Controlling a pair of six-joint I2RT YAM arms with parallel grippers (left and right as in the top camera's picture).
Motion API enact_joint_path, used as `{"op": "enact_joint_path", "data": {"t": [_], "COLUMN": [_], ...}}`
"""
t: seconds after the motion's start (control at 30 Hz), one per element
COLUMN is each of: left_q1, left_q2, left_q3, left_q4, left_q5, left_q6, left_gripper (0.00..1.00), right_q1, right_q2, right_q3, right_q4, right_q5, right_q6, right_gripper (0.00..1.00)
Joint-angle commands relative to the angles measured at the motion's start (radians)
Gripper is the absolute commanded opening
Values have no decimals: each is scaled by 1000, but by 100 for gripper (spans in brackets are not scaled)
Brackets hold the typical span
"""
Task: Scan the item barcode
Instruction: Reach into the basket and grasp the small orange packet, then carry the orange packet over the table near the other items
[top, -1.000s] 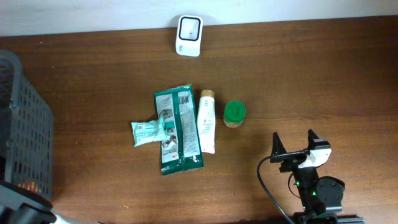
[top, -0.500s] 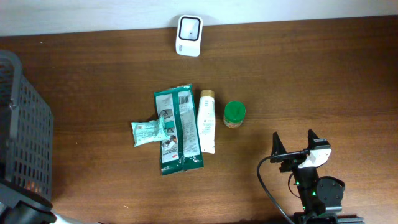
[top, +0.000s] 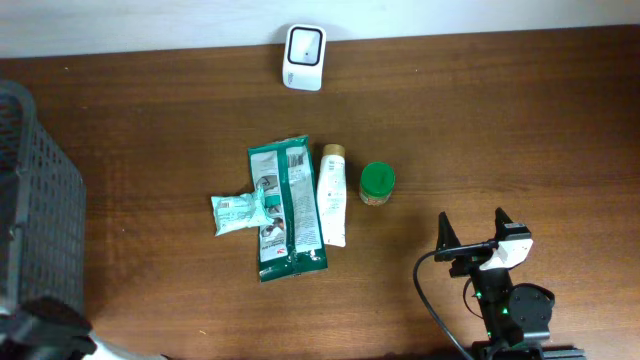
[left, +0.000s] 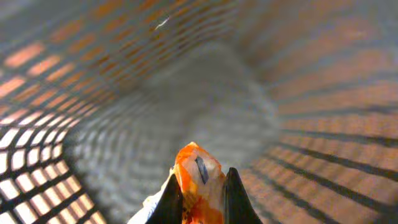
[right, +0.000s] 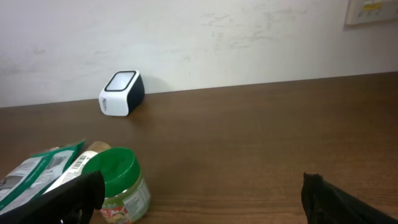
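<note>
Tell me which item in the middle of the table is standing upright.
The jar with the green lid; the white tube, the green pouch and the pale packet beside it all lie flat.

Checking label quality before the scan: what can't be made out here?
Left wrist: orange packet blurred, lower part hidden by the left fingers; no barcode readable.
Overhead: that grasp hidden inside the basket.
Overhead: barcodes on green pouch and tube too small.
Right wrist: pouch cut off by the left edge, partly behind the jar.
</note>
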Motion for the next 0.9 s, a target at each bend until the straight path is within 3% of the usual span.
{"op": "enact_joint_path", "data": {"t": [0.0,0.2,0.33,0.43,0.5,0.63,0.73,0.8,0.87], "left_q1": [-196,-658,-853,-925,-961,-983,-984,-984,-984], "left_q2": [-54,-81,-81,-81,-81,-81,-80,-80,-80], "left_q3": [140,33,-298,-530,-689,-912,-1063,-1090,-1099], "left_q4": [-37,-126,2,177,335,673,968,1017,1014], "left_q5": [68,-49,-86,-99,-187,-204,-124,-26,-21], "left_q6": [-2,-2,-3,-2,-1,197,238,238,238], "left_gripper": [0,0,0,0,0,0,0,0,0], "right_q1": [-6,-6,-6,-6,-6,-6,-6,-6,-6], "right_q2": [-7,-7,-7,-7,-7,-7,-7,-7,-7], "right_q3": [-7,-7,-7,-7,-7,-7,-7,-7,-7], "right_q4": [-2,-2,-2,-2,-2,-2,-2,-2,-2], "right_q5": [-13,-13,-13,-13,-13,-13,-13,-13,-13], "right_q6": [7,7,7,7,7,6,7,7,7], "right_gripper": [98,98,98,98,98,98,98,98,98]}}
